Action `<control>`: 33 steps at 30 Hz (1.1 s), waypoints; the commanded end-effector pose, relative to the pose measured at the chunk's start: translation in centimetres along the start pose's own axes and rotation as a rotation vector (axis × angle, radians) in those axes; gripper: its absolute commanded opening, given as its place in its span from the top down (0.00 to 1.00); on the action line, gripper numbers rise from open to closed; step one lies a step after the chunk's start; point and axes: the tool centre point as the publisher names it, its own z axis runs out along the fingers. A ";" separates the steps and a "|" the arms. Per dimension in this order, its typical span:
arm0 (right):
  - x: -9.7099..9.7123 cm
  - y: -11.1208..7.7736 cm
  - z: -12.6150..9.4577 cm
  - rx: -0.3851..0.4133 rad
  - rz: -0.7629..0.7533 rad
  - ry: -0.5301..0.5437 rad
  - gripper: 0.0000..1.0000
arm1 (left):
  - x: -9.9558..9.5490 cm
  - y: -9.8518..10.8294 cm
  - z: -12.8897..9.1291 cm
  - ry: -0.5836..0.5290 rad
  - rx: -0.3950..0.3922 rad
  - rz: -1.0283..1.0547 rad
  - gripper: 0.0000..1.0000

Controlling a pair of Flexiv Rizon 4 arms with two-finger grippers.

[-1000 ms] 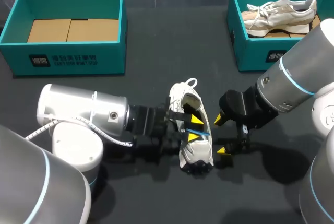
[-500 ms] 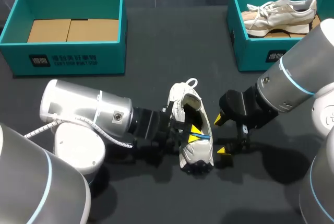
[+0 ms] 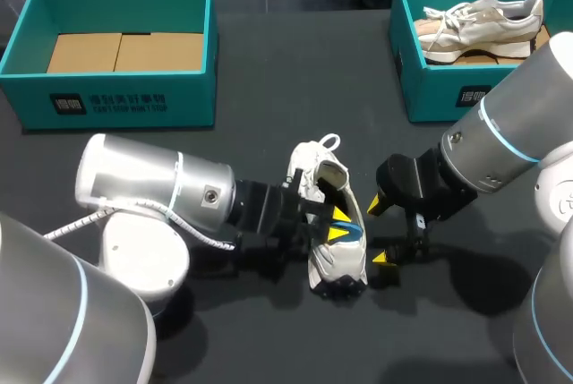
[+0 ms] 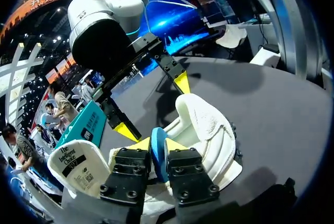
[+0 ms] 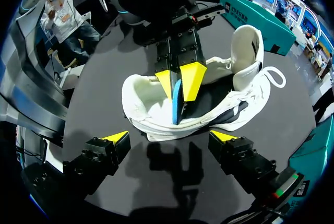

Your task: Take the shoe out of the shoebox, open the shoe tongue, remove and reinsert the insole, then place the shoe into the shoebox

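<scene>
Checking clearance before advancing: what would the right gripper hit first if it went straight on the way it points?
Most likely the side of the white shoe, just ahead of the open right gripper; the left gripper, pinching the blue insole, lies beyond.

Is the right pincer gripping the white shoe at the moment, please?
No, the right pincer stands open just short of the shoe, its fingers clear of it.

White print on front walls of left shoebox and right shoebox, too small to read. Lettered label on shoe tongue beside left hand.
</scene>
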 end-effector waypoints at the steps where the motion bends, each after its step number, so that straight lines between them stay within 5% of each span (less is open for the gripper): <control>1: 0.1 0.0 0.1 0.001 0.000 -0.003 0.00 | 0.2 -0.8 -1.1 -0.008 0.018 0.000 0.76; 14: 0.1 -0.3 -0.5 -0.007 0.001 -0.007 0.00 | 0.4 -1.8 -2.4 0.032 0.024 0.001 0.63; 33: 0.5 -4.9 -5.7 0.000 0.048 -0.036 0.00 | 1.0 -1.9 -6.4 0.096 -0.008 0.035 0.58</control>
